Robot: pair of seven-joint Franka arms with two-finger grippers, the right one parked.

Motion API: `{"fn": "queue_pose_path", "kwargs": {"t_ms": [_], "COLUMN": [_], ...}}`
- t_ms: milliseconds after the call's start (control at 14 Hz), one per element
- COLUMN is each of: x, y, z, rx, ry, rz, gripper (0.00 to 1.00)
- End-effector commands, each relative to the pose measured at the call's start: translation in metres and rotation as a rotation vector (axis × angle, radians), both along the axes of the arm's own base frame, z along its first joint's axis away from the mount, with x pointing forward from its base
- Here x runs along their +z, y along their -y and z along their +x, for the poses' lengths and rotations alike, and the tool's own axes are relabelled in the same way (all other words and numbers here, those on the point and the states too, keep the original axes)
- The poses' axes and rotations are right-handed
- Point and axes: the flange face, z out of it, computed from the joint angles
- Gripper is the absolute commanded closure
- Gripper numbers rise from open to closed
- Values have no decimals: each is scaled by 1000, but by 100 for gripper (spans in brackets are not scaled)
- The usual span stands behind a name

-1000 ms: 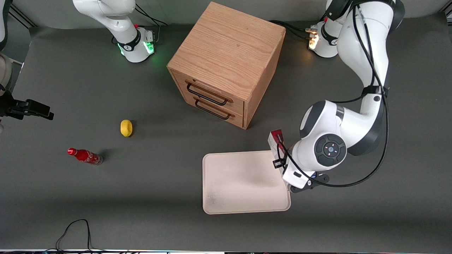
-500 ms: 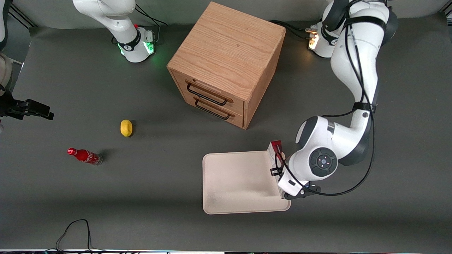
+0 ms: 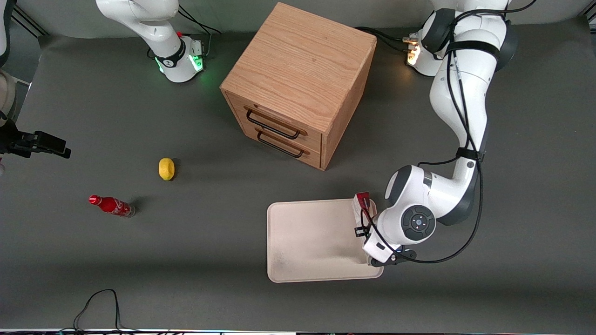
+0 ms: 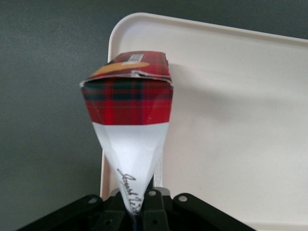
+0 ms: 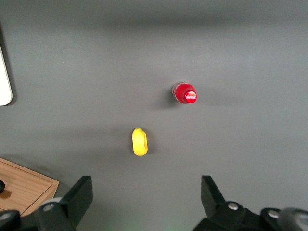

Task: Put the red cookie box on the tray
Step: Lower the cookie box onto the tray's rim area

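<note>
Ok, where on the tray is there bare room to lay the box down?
Most of the tray is bare, from its rim toward the parked arm across to the middle. The only crowded strip is the rim toward the working arm, where the gripper holds the red cookie box on end above it. Laying it toward the middle looks easiest.

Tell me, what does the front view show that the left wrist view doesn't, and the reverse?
Of the two, only the front view shows the wooden drawer cabinet, the lemon and the red cola bottle.

Only the left wrist view shows the box's tartan print and torn end flap, and the gripper shut on its white end.

Both show the red cookie box held over the tray's edge.
</note>
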Motion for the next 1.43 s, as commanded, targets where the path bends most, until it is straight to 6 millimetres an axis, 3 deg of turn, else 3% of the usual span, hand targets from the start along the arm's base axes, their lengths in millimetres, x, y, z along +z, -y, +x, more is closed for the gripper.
{"fn": "queue_pose_path", "kwargs": {"t_ms": [0,71,143,214,929,1143,1214,1357], "x": [-3,-5,-6,-6,-6,19,18,57], "y": [-1,-1,-1,-2,-1,-4,-11,-30], "z": [5,5,5,5,4,5,1,-7], "rx": [-7,-7,-8,-7,-7,-11,-16,-4], "ry": [25,22,23,22,20,33,7,2], "rz": [-9,-8,-6,-4,-5,-2,10,19], "gripper": [100,100,59,1,0,0,0,0]}}
